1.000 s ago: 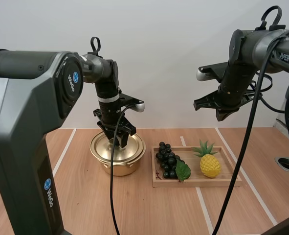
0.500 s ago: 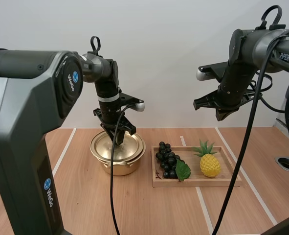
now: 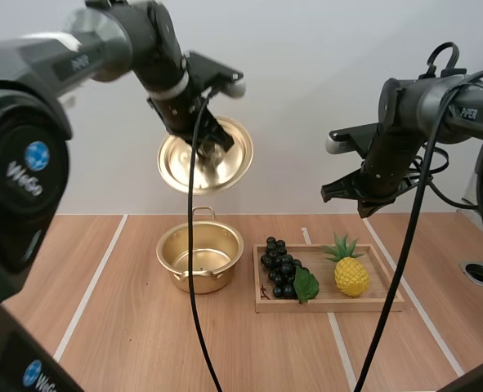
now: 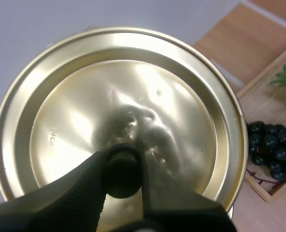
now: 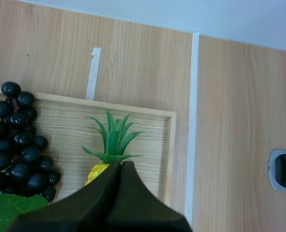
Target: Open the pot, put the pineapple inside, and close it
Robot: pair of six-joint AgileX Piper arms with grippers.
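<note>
My left gripper (image 3: 211,144) is high above the table, shut on the black knob (image 4: 121,170) of the golden lid (image 3: 205,155), which hangs tilted in the air. Below it the golden pot (image 3: 200,258) stands open on the table. The yellow pineapple (image 3: 351,272) with green leaves lies at the right end of the wooden tray (image 3: 329,302). My right gripper (image 3: 362,196) hovers well above the tray, its fingers together as one dark wedge (image 5: 117,193) over the pineapple (image 5: 110,145).
A bunch of dark grapes (image 3: 283,267) with a green leaf lies at the tray's left end, close to the pot. White tape lines (image 3: 90,286) run across the wooden table. A round hole (image 3: 478,272) sits at the far right.
My left gripper has lifted the lid off the pot and carried it high up; the pot now stands open. My right gripper has dipped slightly.
</note>
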